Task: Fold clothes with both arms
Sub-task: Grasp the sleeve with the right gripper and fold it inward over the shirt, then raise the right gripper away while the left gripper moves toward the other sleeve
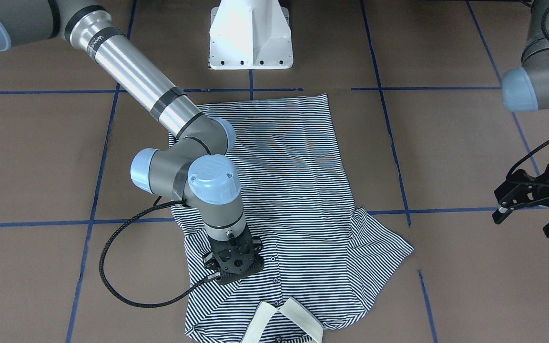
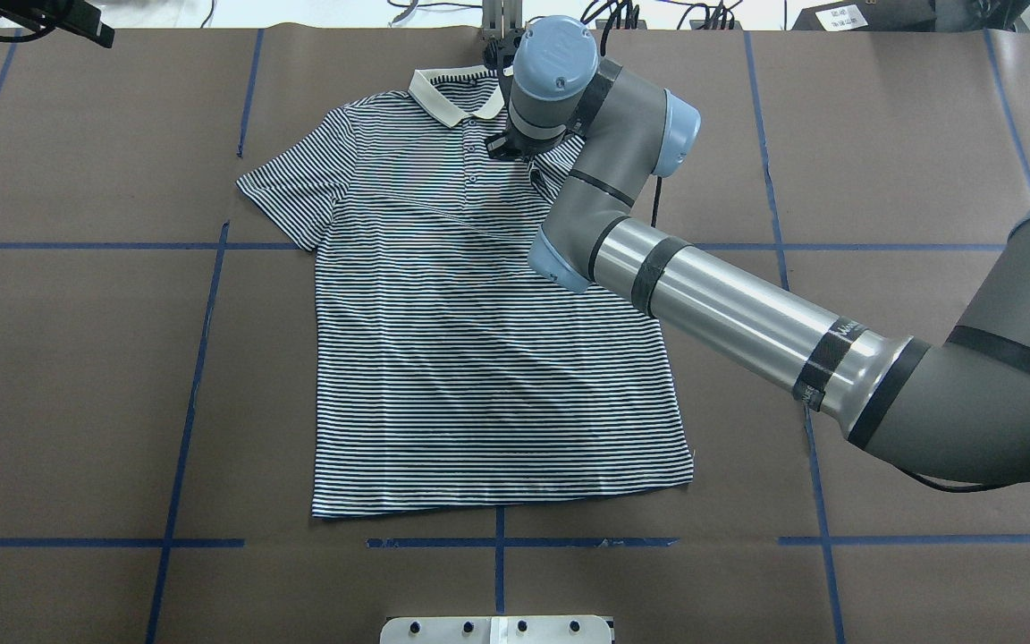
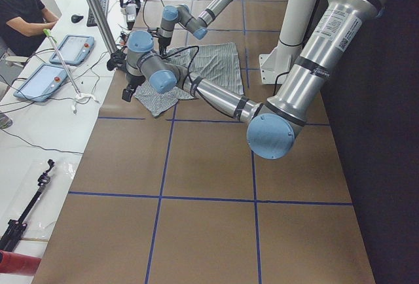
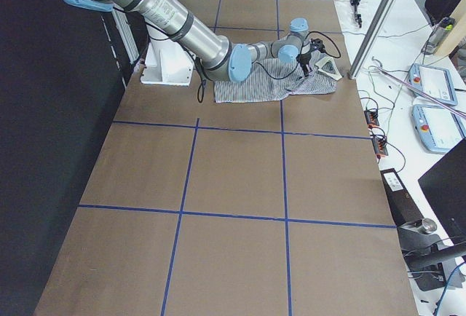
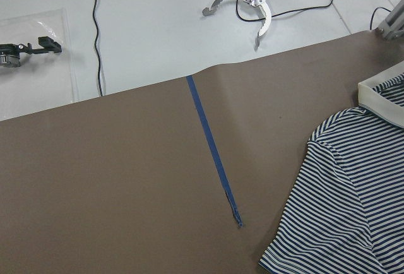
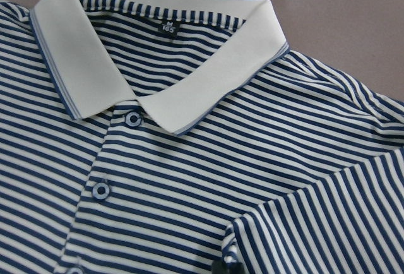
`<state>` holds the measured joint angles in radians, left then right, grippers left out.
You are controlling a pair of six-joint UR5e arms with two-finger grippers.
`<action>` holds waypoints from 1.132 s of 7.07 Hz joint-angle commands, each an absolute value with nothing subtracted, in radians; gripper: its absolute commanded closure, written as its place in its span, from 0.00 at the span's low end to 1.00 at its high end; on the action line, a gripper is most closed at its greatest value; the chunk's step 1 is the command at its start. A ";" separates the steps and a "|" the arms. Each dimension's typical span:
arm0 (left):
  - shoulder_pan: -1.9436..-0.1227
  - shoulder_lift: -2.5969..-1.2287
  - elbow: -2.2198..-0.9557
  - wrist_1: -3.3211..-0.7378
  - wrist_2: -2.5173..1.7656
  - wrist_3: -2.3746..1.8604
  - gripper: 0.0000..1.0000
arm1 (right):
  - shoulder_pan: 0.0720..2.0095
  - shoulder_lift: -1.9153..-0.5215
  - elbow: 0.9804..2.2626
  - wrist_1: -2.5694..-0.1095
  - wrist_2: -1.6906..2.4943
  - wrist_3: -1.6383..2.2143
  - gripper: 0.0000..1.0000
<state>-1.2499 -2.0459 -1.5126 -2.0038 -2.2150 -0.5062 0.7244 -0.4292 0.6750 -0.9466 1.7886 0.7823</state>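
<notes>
The striped polo shirt [image 2: 443,340] lies flat and face up on the brown table, cream collar [image 2: 443,94] at the far edge. My right gripper [image 1: 233,267] points down onto the chest beside the placket, just below the collar [image 6: 208,91]. The shirt's sleeve on that side is folded in over the chest [image 6: 315,223]; the gripper looks shut on its edge. The other sleeve [image 1: 379,247] lies spread out. My left gripper [image 1: 524,224] hovers open and empty above bare table, beyond that spread sleeve [image 5: 328,223].
The white pedestal base [image 1: 250,33] stands at the robot's side of the table. Blue tape lines [image 5: 214,154] cross the brown surface. A white bench [image 3: 46,114] with teach pendants and cables runs along the far edge, an operator [image 3: 19,9] beside it.
</notes>
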 commanded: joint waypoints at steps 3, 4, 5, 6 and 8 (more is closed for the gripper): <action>-1.243 -2.057 -1.509 -2.005 -2.200 -0.574 0.00 | 0.751 -0.434 0.676 -0.931 1.792 0.782 0.00; -1.235 -2.062 -1.505 -2.005 -2.185 -0.624 0.00 | 0.793 -0.436 0.680 -0.939 1.836 0.791 0.00; -1.157 -2.071 -1.514 -2.006 -2.093 -0.767 0.00 | 0.836 -0.442 0.736 -1.071 1.914 0.822 0.00; -1.037 -2.085 -1.523 -2.006 -1.971 -0.963 0.00 | 0.869 -0.471 0.905 -1.335 1.943 0.818 0.00; -0.823 -2.082 -1.475 -2.019 -1.678 -1.162 0.00 | 0.974 -0.663 1.153 -1.411 2.183 0.827 0.00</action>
